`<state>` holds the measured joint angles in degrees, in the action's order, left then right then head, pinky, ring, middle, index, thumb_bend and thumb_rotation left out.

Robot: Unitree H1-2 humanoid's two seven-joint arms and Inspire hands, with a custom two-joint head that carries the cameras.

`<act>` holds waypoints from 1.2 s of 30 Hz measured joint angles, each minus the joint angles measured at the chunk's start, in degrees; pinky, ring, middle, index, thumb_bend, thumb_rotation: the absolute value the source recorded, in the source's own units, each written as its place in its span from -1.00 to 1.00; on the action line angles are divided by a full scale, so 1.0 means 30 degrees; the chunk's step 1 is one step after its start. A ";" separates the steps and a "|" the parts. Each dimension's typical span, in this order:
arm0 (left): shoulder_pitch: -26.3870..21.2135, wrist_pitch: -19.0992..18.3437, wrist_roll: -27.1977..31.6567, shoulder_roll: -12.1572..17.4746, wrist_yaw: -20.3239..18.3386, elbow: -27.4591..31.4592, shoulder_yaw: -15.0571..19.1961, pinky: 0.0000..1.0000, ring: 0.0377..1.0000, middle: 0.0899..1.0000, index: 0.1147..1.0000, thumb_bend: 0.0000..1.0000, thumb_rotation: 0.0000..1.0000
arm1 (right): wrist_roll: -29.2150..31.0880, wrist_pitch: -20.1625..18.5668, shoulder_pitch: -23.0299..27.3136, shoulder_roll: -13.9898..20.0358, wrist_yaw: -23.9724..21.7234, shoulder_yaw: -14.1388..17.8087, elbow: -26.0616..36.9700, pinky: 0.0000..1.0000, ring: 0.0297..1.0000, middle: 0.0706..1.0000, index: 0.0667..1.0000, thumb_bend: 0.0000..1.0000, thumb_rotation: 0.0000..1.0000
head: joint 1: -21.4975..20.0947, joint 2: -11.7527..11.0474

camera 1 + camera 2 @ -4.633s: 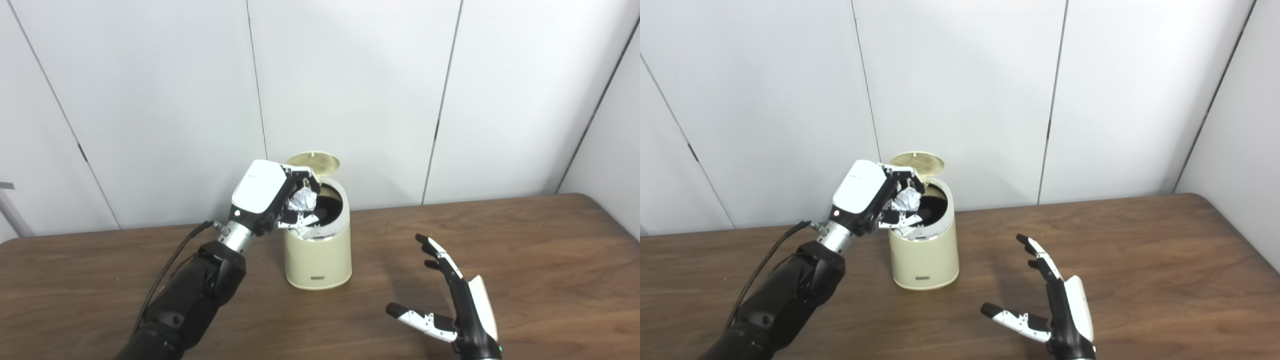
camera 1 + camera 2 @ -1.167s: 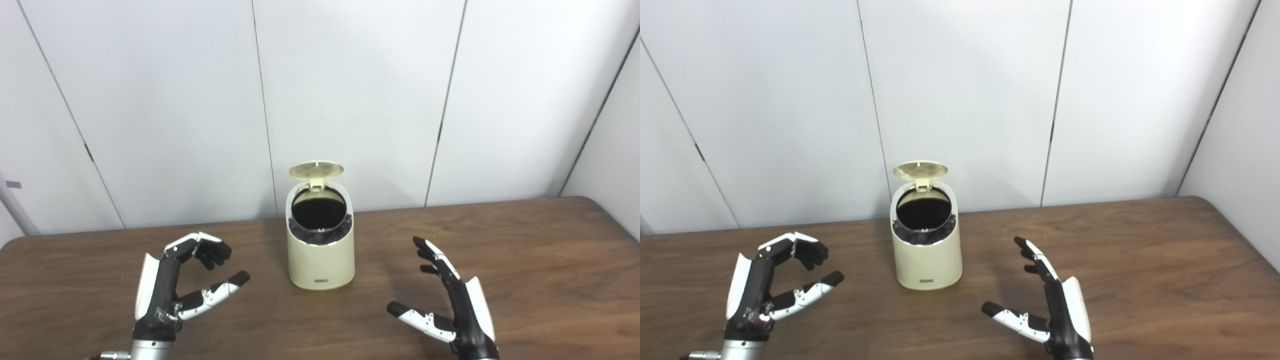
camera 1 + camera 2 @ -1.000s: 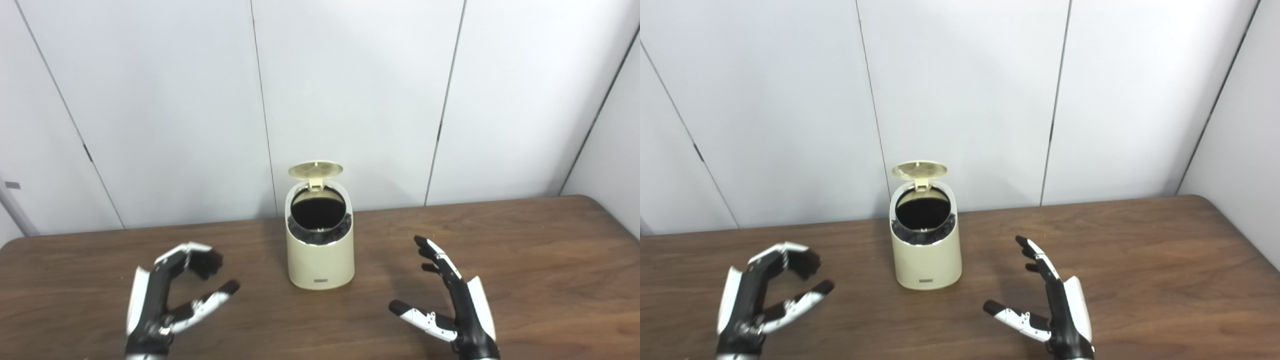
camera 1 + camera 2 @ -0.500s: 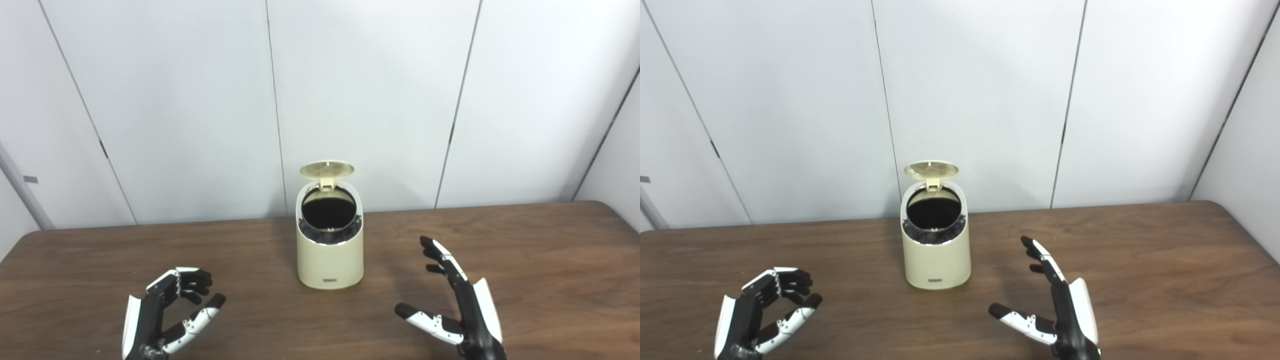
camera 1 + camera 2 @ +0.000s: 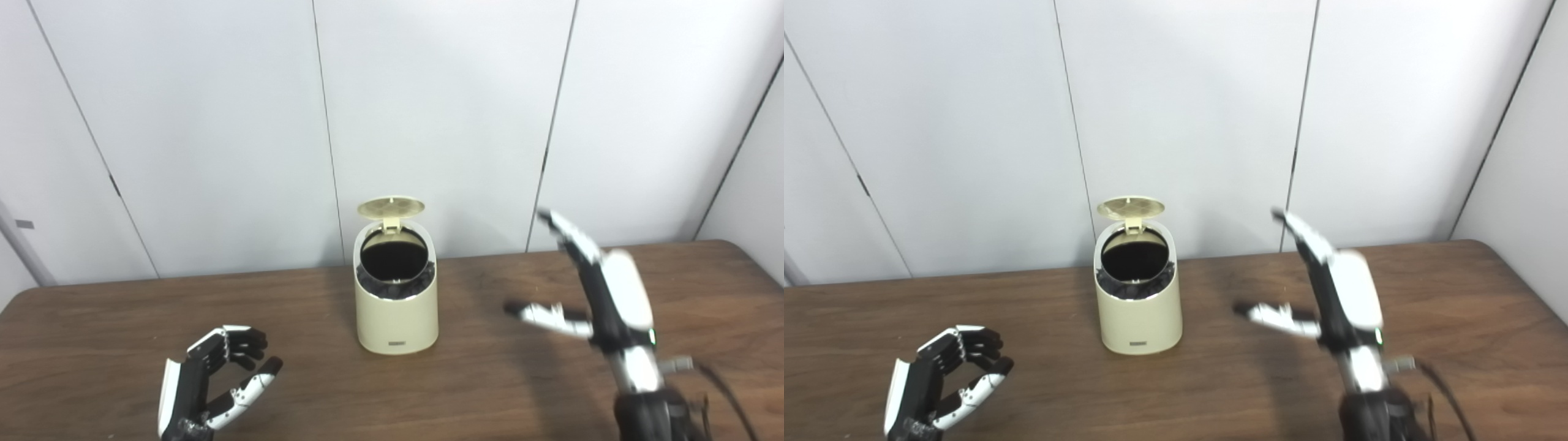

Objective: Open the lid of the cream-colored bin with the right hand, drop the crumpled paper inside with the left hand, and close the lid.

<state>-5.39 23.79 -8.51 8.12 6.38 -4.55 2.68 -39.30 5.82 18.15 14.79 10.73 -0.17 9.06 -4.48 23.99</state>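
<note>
Okay, left to right: your left robot hand (image 5: 208, 383) sat low over the desk (image 5: 98, 331), fingers loosely curled, holding nothing. The cream-colored bin (image 5: 397, 306) stood mid-desk with its lid (image 5: 391, 207) tipped up at the back; crumpled paper wasn't visible, presumably down in the dark opening. Your right robot hand (image 5: 597, 288) was raised beside the bin, spread and empty. Risk: swiping sideways at the lid could shove or topple the bin. Both views matched; neither showed inside the bin.
</note>
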 measured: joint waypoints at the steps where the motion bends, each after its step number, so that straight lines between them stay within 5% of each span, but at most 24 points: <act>1: -0.0013 -0.0016 0.0026 -0.0016 -0.0013 -0.0013 0.0001 -0.13 0.00 0.03 -0.02 0.41 -0.48 | -0.0145 -0.0530 0.0680 0.0033 -0.0640 -0.0108 0.0572 0.42 0.67 0.73 0.72 0.78 0.35 | 0.0029 -0.0029; 10: -0.0173 -0.0098 -0.0003 -0.0216 -0.0055 -0.0138 -0.0006 -0.14 0.01 0.02 -0.03 0.47 -0.44 | -0.0971 -0.3366 0.4616 0.0252 -0.4027 -0.0947 0.1379 0.32 0.64 0.70 0.67 0.90 0.25 | 0.0381 -0.0088; 23: -0.0384 -0.0201 -0.0207 -0.0566 -0.0024 -0.0277 -0.0096 -0.16 -0.01 0.01 -0.04 0.51 -0.42 | -0.3212 -0.4292 0.7136 0.0829 -0.6600 -0.3447 -0.0638 0.31 0.65 0.71 0.72 1.00 0.47 | 0.0645 -0.0264; 32: -0.0428 -0.0483 -0.0613 -0.0701 0.0042 -0.0260 -0.0137 -0.17 -0.02 0.00 -0.06 0.53 -0.41 | -0.4110 -0.4928 0.9332 0.0878 -0.9605 -0.5160 -0.1517 0.34 0.59 0.64 0.66 0.97 0.30 | 0.0732 -0.0264; 36: -0.0450 -0.0484 -0.0729 -0.0745 0.0038 -0.0257 -0.0152 -0.17 -0.03 -0.01 -0.07 0.52 -0.46 | -0.4146 -0.4664 0.9799 0.0961 -0.9691 -0.5653 -0.2813 0.33 0.55 0.59 0.62 0.98 0.32 | 0.0791 -0.0293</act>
<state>-6.74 22.34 -10.69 5.88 6.49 -5.32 2.23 -51.74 -8.18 47.55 17.68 -18.35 -17.13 0.62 -2.11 23.12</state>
